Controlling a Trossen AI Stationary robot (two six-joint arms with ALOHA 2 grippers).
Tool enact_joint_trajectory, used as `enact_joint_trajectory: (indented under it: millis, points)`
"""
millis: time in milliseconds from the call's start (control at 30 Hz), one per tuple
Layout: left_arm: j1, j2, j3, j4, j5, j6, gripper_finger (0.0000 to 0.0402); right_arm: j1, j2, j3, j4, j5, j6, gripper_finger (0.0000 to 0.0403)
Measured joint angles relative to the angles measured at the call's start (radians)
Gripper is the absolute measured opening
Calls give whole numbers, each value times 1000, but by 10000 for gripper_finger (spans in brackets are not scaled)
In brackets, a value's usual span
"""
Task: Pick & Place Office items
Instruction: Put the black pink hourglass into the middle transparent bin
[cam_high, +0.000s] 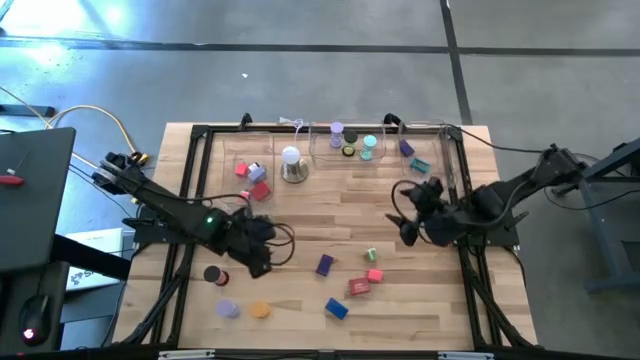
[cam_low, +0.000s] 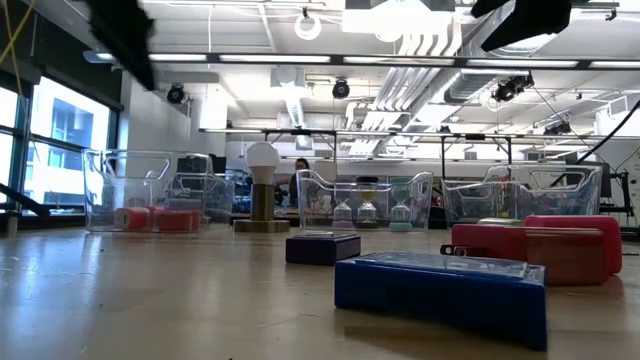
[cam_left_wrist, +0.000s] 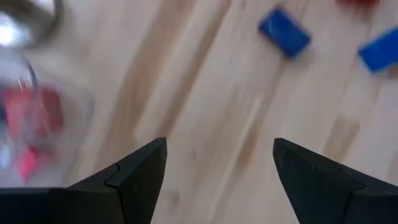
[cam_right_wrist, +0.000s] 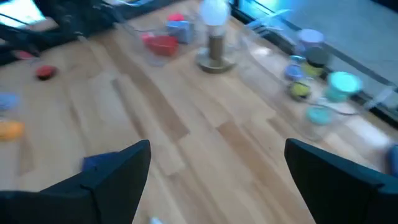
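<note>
High view: purple block (cam_high: 324, 264) between left tool (cam_high: 262, 252) and right tool (cam_high: 408, 232).

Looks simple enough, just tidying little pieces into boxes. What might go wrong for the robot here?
The round sand timers, like the orange one, might roll away when nudged. The white dome lamp stands right beside the clear trays, so an arm could knock it. The left gripper and right gripper are both open and empty, and could collide mid-table.

The red pieces (cam_left_wrist: 31, 130) behind a clear tray wall are smeared by blur in the left wrist view. A blue block (cam_left_wrist: 380, 51) is cut by the frame edge there.
</note>
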Motion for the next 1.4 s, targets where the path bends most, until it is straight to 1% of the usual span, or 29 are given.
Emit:
enact_joint_trajectory:
  millis: [100,200,267,367,467,600,767,867,967,1033,1233,1400]
  points:
    - [-19,0,3,-82,91,-59,286,23,0,-59,114,13,-40,358]
    - [-21,0,2,-172,159,-73,286,20,0,-117,259,9,-120,359]
    - [-20,0,2,-218,179,-59,286,18,0,-145,336,8,-174,360]
    - [-19,0,2,-254,182,-31,286,11,0,-170,419,7,-250,360]
    - [-20,0,2,-255,203,-87,286,3,0,-179,464,7,-298,360]
    - [-7,0,2,-271,315,-86,286,-6,0,-179,477,7,-316,360]
    - [-4,0,2,-275,415,-109,286,-7,0,-179,477,7,-307,360]
    - [-9,1,2,-276,436,-232,286,-7,0,-179,477,7,-315,360]
    - [-19,1,2,-302,434,-378,286,-7,0,-179,479,7,-315,360]
    - [-27,1,1,-328,434,-448,286,-7,0,-179,485,7,-322,360]
    - [-95,1,0,-356,421,-605,286,-7,0,-179,485,7,-323,360]
    - [-169,1,0,-355,405,-702,286,-7,0,-179,484,7,-323,360]
